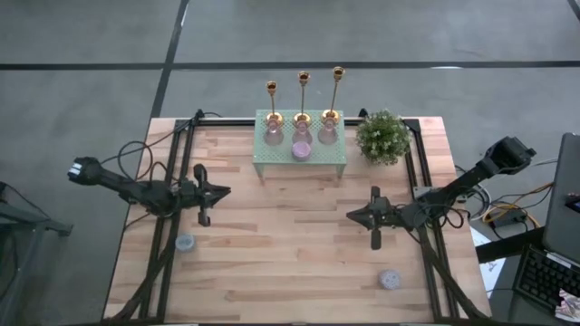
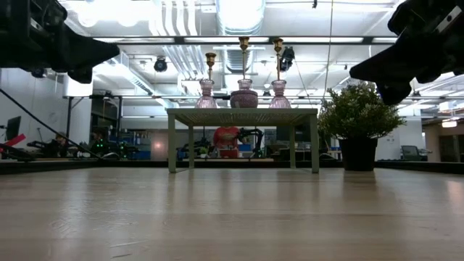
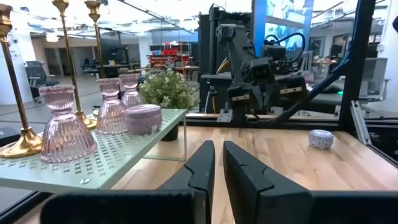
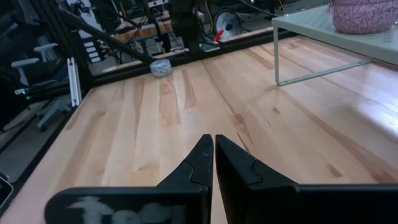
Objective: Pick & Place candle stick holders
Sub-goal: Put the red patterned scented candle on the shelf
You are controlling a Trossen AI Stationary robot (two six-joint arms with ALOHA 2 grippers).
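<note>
Three gold candle stick holders stand along the back edge of the green perforated shelf. Left pincer and right pincer hover over the tabletop, both closed, empty.

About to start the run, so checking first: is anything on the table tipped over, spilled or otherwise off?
Nothing stands out. The three candle stick holders stand upright on the green shelf among the pink glass vases, and the potted plant is upright.
</note>
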